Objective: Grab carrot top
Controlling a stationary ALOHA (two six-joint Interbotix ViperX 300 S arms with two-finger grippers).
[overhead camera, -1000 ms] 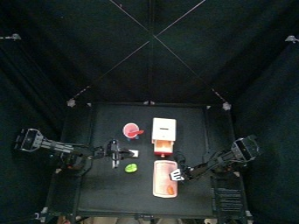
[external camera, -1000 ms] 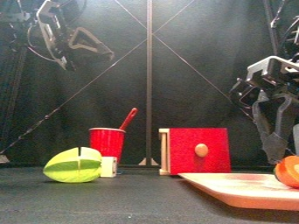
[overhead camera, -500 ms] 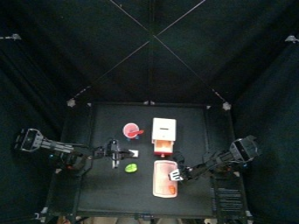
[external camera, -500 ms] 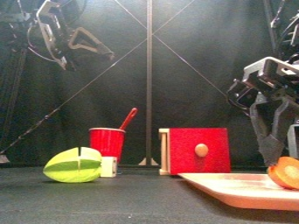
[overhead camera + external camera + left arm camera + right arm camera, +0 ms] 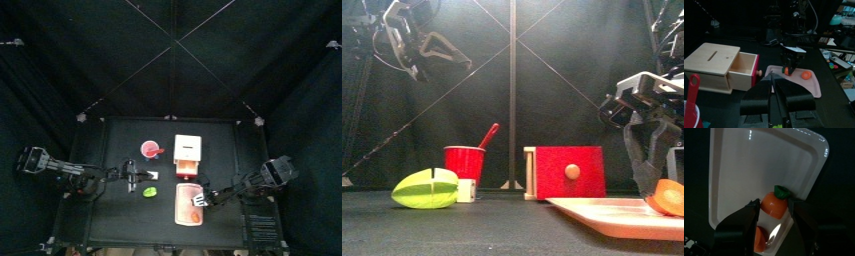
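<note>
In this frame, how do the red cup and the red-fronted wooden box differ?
The red cup is round and red on the outside; the wooden box is square-faced, pale wood with a red drawer front. The cup holds a red spoon leaning out of it; the box carries a small knob on its front. Both stand upright on the table, side by side.
</note>
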